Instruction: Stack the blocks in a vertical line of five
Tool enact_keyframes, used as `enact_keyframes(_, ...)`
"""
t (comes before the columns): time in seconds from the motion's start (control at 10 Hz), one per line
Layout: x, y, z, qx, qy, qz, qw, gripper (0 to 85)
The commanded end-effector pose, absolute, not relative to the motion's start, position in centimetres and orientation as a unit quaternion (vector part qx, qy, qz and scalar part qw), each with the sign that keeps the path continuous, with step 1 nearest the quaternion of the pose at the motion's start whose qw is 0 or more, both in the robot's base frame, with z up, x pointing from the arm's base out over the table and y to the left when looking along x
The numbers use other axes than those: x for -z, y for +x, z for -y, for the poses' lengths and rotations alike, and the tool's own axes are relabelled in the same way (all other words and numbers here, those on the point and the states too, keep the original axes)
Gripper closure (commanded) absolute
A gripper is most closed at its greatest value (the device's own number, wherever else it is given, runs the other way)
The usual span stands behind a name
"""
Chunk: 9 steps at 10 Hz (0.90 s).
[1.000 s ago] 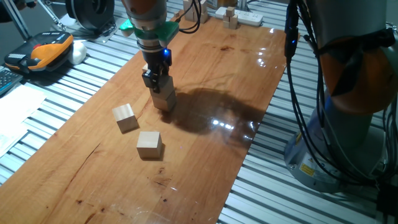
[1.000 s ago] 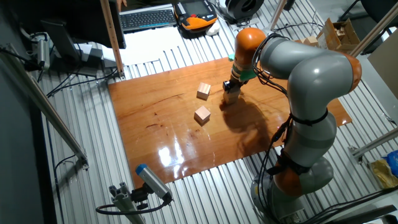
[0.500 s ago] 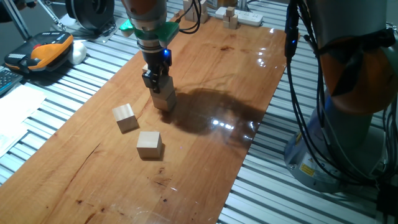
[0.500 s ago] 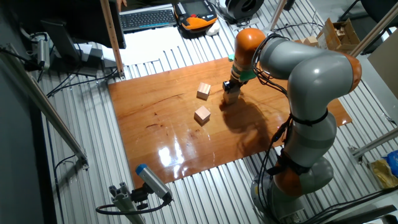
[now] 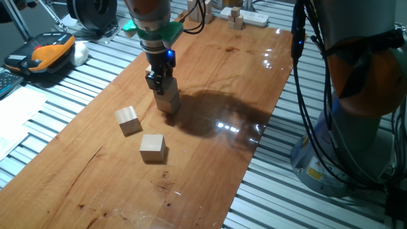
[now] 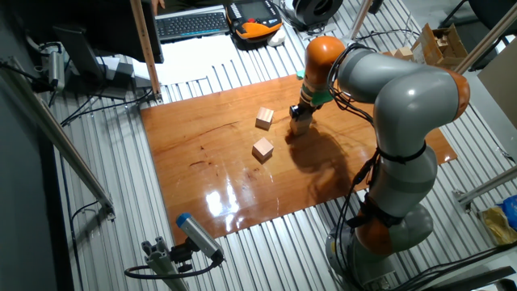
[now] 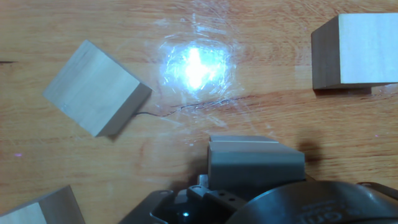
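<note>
- The tool [image 5: 160, 81] stood over a short stack of blocks [image 5: 168, 101] near the long edge of the surface [image 5: 222, 83] that faces the cluttered bench; its fingers appeared to be pinching the upper block, though the contact itself was hard to make out.
- At least two cubes seemed to sit one on another there; how squarely they were aligned could not be told from either fixed view.
- Two loose blocks lay apart from the stack toward the near end of the surface: one [image 5: 127, 120] turned at an angle, the other [image 5: 152, 147] just beyond it.
- The hand view showed an angled block [image 7: 96, 87], a squarer one [image 7: 363, 51] and the corner of a third [image 7: 43, 211] on the wood below.
- Risk, as a judgement: letting go with the top cube off-centre, or dragging it on withdrawal, could topple the stack; smooth wood faces offer little grip against sliding.
- The rotated loose cube could be caught on its corners and twist in the grasp.
- The blocks were pale, unfinished, sharp-edged cubes; the surface was glossy reddish wood with strong glare, resting on ribbed metal.
</note>
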State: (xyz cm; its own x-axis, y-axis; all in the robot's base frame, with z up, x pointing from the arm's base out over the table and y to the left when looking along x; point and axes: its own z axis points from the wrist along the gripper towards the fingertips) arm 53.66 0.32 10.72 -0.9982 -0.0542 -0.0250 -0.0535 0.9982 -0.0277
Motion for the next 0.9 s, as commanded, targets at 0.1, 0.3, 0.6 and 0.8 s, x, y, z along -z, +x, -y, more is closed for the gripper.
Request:
enact_keyframes(0.1,-10.73,53.69,-0.28,0.013,-0.028,-0.999,0.014,51.0)
enact_keyframes(0.3,-10.72,53.68,-0.28,0.013,-0.028,-0.999,0.014,51.0)
enact_keyframes(0.6,-10.68,53.68,-0.27,0.013,-0.024,-1.0,0.014,51.0)
enact_keyframes(0.8,-10.64,53.65,-0.32,0.013,-0.022,-1.0,0.015,51.0)
